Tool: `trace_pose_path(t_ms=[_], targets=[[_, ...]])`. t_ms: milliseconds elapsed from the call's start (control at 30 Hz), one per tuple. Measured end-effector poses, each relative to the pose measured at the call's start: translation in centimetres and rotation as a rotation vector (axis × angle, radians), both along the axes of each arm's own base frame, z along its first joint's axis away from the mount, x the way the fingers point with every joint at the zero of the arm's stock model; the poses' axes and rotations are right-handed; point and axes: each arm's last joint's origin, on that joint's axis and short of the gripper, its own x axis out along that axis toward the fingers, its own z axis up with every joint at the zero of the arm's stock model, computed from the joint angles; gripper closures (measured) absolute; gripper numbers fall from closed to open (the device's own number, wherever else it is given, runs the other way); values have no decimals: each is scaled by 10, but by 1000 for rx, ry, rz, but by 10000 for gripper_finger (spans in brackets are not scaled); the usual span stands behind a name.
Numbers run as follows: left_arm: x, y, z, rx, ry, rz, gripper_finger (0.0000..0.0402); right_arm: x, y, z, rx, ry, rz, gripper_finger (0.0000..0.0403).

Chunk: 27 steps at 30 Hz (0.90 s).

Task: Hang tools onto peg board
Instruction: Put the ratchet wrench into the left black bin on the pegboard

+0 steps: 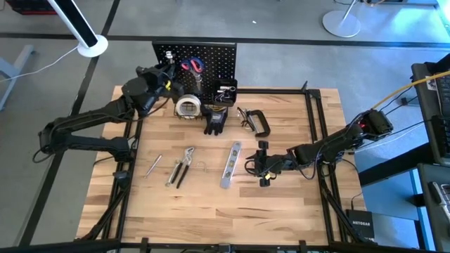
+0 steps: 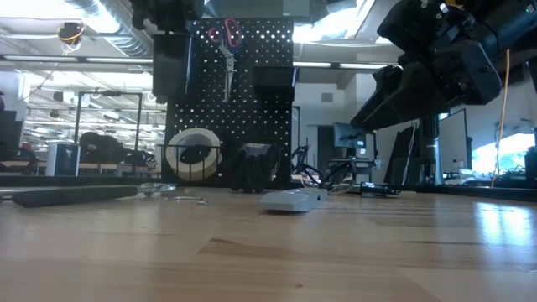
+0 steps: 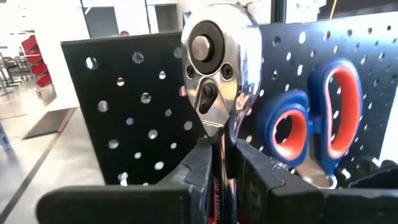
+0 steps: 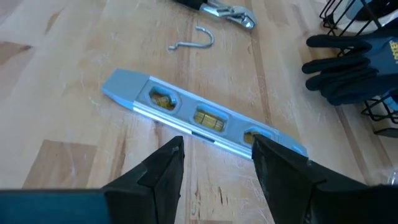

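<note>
The black peg board (image 1: 211, 56) stands upright at the table's far edge, with blue-and-red-handled scissors (image 3: 317, 118) hanging on it. My left gripper (image 1: 167, 70) is level in front of the board's left part, shut on a chrome ratchet wrench (image 3: 214, 62). A silver level bar (image 4: 199, 118) lies flat on the tabletop, and my right gripper (image 4: 217, 155) hovers open just right of its middle, fingers slanting down. Silver-and-black pliers (image 1: 184, 165) and a small tool (image 1: 153, 165) lie on the table to the left. My left gripper pinches the ratchet's shaft just below the head (image 3: 221, 165) between its two fingers, coming level from the near left toward the peg board. The head stands out past the fingertips (image 3: 199, 168), its face toward the wrist camera. The wrench is lifted clear of the table.
A pale tape roll (image 1: 188, 107) sits in a wire basket at the board's foot. Black gloves (image 1: 214, 121) and a black C-clamp (image 1: 259, 123) lie right of it. A loose metal hook (image 4: 196, 40) lies left of the level. Bare wood (image 1: 211, 211) fills the table's near half.
</note>
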Motion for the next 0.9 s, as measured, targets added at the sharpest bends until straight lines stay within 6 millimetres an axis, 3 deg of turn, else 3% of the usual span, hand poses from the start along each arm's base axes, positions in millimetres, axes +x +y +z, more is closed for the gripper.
trace_pose_path(t_ms=[433,633,900], targets=[[-1,1,-3,-40,-35,31,355,0,0,0,-3,-1,-6,210],[-1,1,1,-42,-30,15,293,0,0,0,-3,-2,-5,210],[-1,-13,34,18,-36,-46,222,1,0,0,-2,-4,-5,210]])
